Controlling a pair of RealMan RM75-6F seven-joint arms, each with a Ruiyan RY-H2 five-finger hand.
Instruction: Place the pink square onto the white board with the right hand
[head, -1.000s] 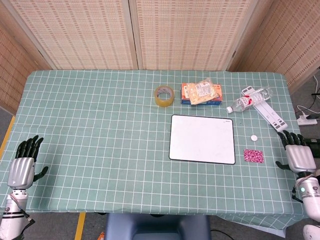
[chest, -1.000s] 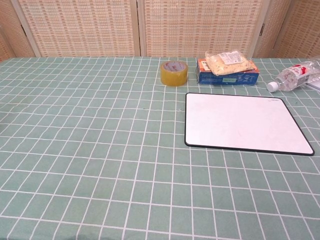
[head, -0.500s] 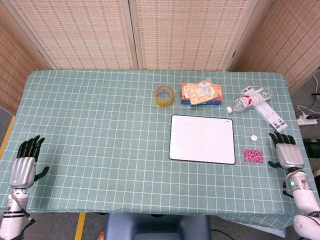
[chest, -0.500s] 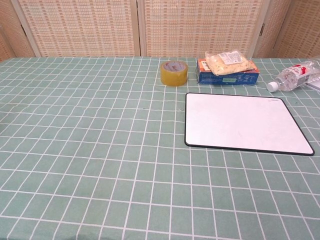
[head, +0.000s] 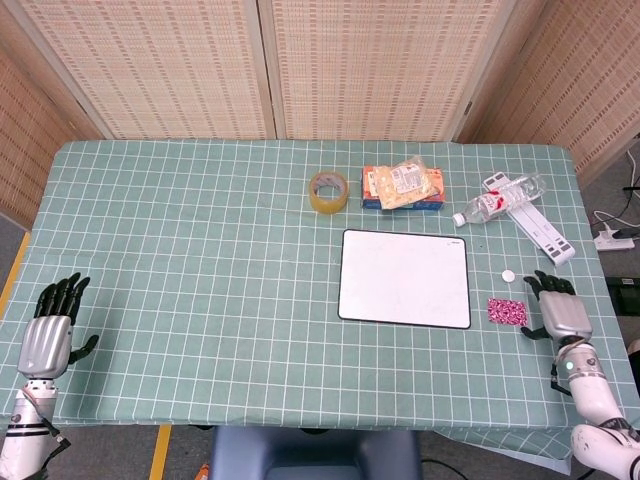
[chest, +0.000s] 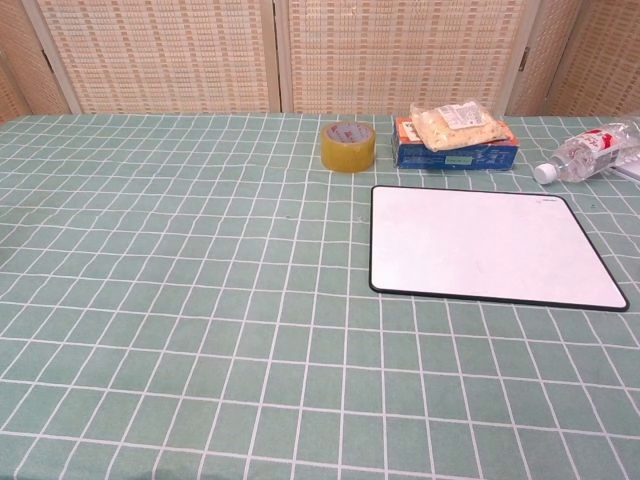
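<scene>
pink square (head: 507, 311): flat on the green checked cloth (head: 200, 250), just off the white board (head: 405, 278) at its 4 o'clock
right hand (head: 560, 312): at 3 o'clock of the square, just beside it, fingers spread, empty
left hand (head: 48, 330): over the left table edge at 9 o'clock, fingers apart, holding nothing

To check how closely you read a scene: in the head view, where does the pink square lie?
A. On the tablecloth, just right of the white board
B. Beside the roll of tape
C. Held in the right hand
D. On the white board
A: the pink square lies on the tablecloth right of the white board, with the right hand beside it and holding nothing.
</scene>
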